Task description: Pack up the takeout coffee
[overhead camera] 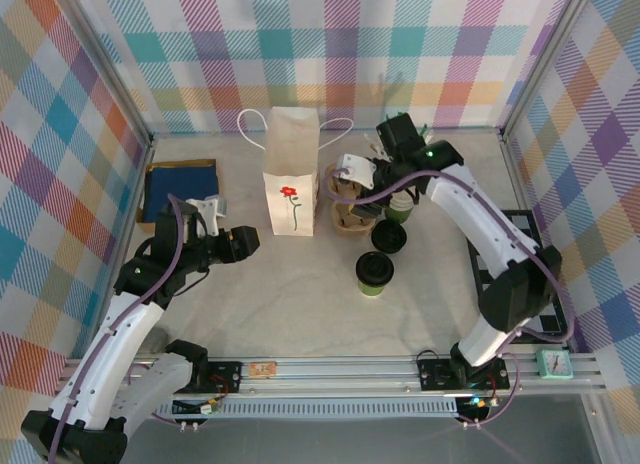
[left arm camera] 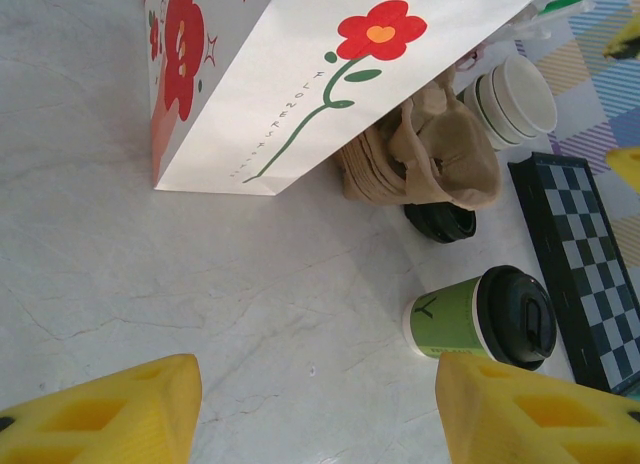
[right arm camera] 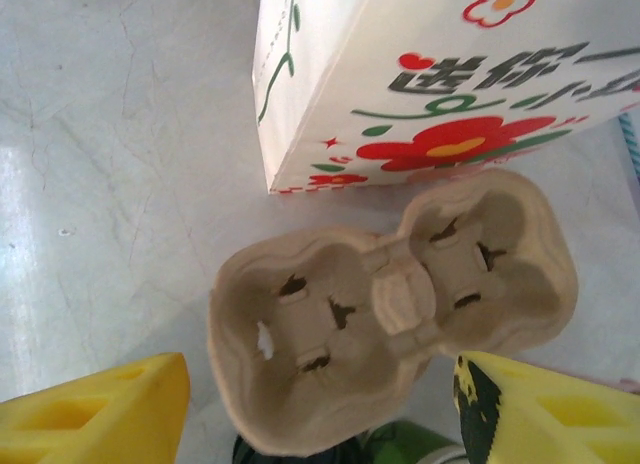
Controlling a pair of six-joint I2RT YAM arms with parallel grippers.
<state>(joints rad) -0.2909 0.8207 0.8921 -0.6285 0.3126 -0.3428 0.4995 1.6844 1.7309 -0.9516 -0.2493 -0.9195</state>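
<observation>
The takeout coffee (overhead camera: 375, 274), a short green cup under a black lid, stands on the table in front of the white paper bag (overhead camera: 290, 184) and to its right. In the left wrist view the coffee (left arm camera: 485, 319) sits just beyond my right fingertip. My left gripper (overhead camera: 250, 242) (left arm camera: 315, 414) hangs open over bare table, left of the coffee and in front of the bag (left arm camera: 250, 74). My right gripper (overhead camera: 352, 192) (right arm camera: 320, 414) is open above a brown pulp cup carrier (overhead camera: 350, 212) (right arm camera: 390, 294) beside the bag (right arm camera: 420, 74). Its fingers are not touching the carrier.
A stack of lidless cups (overhead camera: 400, 204) (left arm camera: 515, 99) and a loose black lid (overhead camera: 388, 237) (left arm camera: 440, 222) lie right of the carrier (left arm camera: 430, 154). A checkered board (overhead camera: 525, 254) (left arm camera: 580, 254) lies along the right wall. A blue tray (overhead camera: 180, 184) sits at the back left.
</observation>
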